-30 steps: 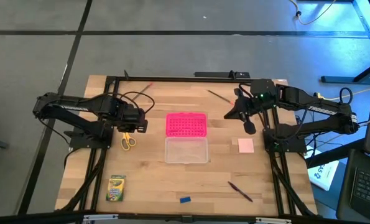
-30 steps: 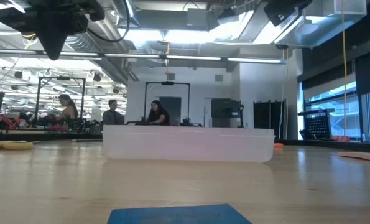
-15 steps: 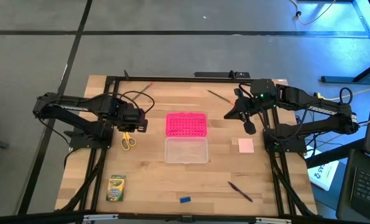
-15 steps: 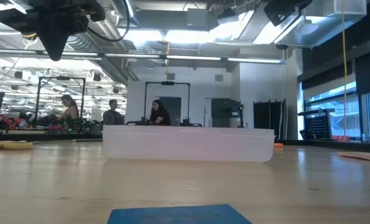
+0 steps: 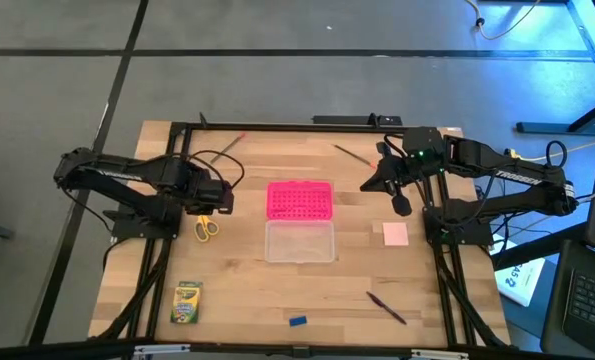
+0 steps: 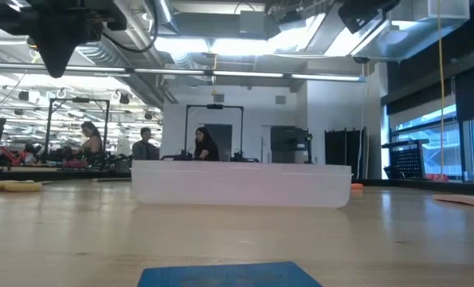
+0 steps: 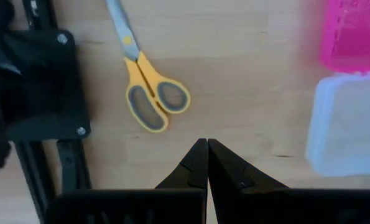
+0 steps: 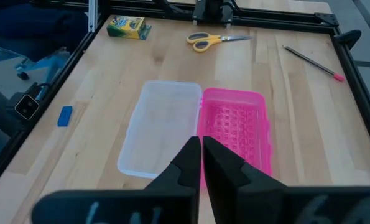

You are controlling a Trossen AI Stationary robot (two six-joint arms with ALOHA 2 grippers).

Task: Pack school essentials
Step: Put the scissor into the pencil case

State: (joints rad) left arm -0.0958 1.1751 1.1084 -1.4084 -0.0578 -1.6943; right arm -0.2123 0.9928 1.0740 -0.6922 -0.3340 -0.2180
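At the left of the high view, the left tool (image 5: pixel 220 198) hangs over the wooden bench (image 5: pixel 237 275) with its tips pressed together and holding nothing; against the moment before, the left arm has shifted slightly, its dark shape in the low view sliding toward the upper left corner, while everything on the bench lies where it lay. That small move looks like a first approach to the yellow-handled scissors (image 5: pixel 206 227), which lie just below the tool and show close ahead in the left wrist view; packing itself has not begun, for the clear plastic rectangular box (image 5: pixel 300 242) at centre holds nothing. The right tool (image 5: pixel 401 205), at upper right, is also pressed together and empty, waiting above the bench. Counted: one pair of scissors; one small yellow-green crayon box (image 5: pixel 187 302) at lower left; one tiny blue eraser (image 5: pixel 297 321) at the bottom edge; one pale pink square pad (image 5: pixel 395 234) at centre right; three thin pencils or pens, one at upper left (image 5: pixel 229 143), one at upper centre (image 5: pixel 352 153), one at lower right (image 5: pixel 386 307); and one bright pink dotted rectangular lid (image 5: pixel 299 199) touching the clear box's upper side.
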